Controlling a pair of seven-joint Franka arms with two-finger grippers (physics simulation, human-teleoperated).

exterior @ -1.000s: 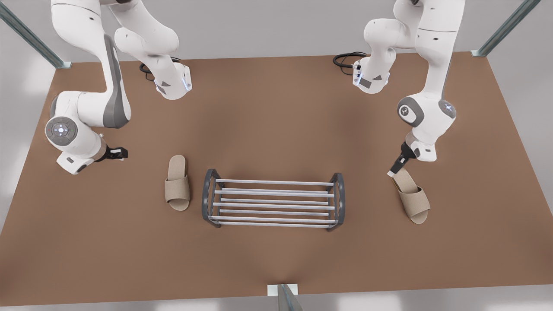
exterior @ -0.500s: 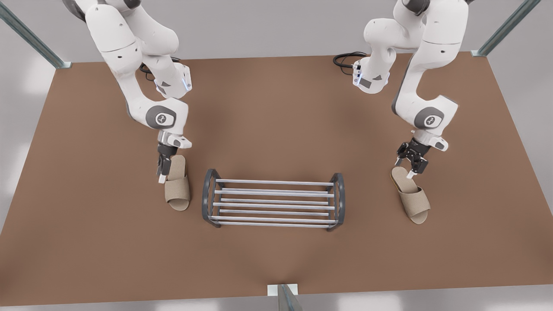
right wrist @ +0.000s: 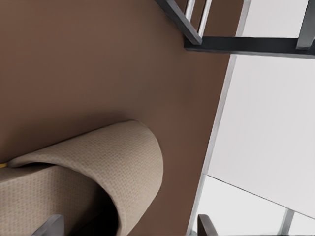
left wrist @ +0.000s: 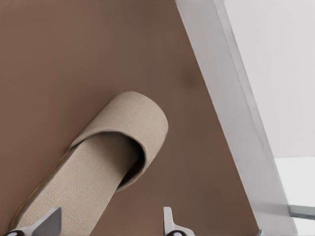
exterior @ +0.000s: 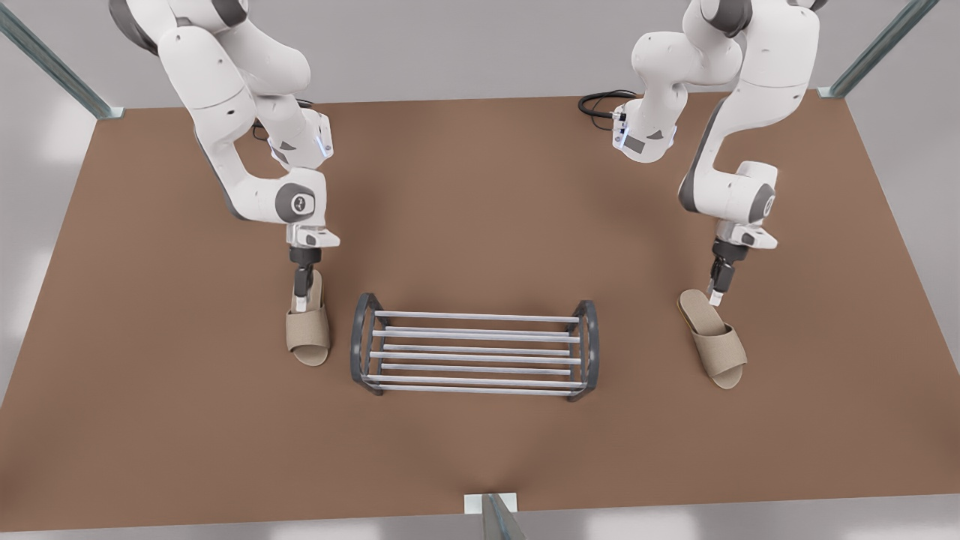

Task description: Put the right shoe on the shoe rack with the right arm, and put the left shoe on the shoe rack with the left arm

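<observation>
The left shoe (left wrist: 113, 152) and the right shoe (right wrist: 98, 172) look like beige woven cloth, matt and a little rough, with a fine grid texture on sole and strap. The shoe rack (exterior: 476, 352) has smooth silver rods that look like metal with a soft shine, and its dark grey end frames look matt. The bench (exterior: 480, 195) is a flat brown surface, matt and smooth, without grain. The arm shells (exterior: 225, 75) look like glossy white plastic. The fingers (left wrist: 169, 222) of the left tool (left wrist: 109, 219) are pale grey and matt.
</observation>
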